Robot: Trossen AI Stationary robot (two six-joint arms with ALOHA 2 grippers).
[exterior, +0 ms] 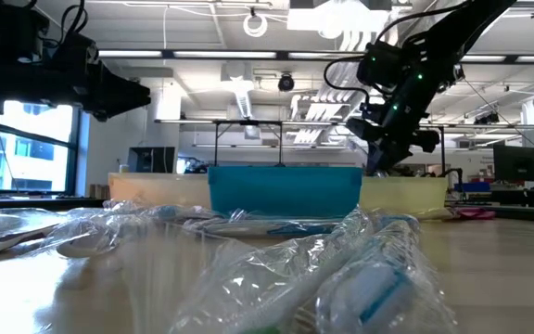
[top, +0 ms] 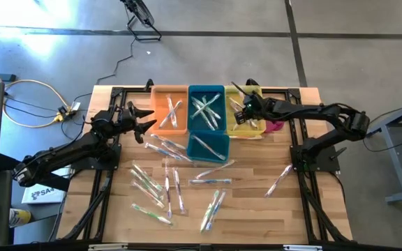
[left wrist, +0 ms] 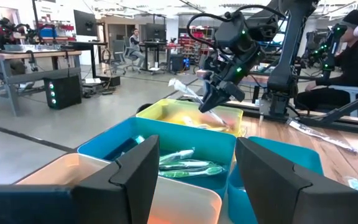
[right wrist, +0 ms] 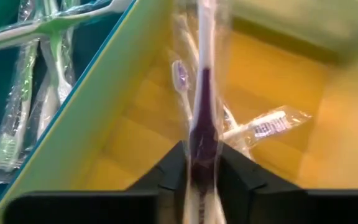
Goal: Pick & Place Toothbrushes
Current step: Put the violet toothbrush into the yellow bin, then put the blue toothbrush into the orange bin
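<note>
Right claw [right wrist: 201, 171] over yellow bin [top: 251, 130], pinching a wrapped purple toothbrush [right wrist: 202, 93]; left claw [top: 142, 120] agape beside orange bin [top: 160, 124]. Loose toothbrushes [top: 152, 183] on surface [top: 257, 209].

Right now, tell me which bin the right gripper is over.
The yellow bin, at the right end of the row beside the teal bin. The right gripper hangs above it with a purple-handled toothbrush between its fingers; the orange bin is farthest away.
</note>
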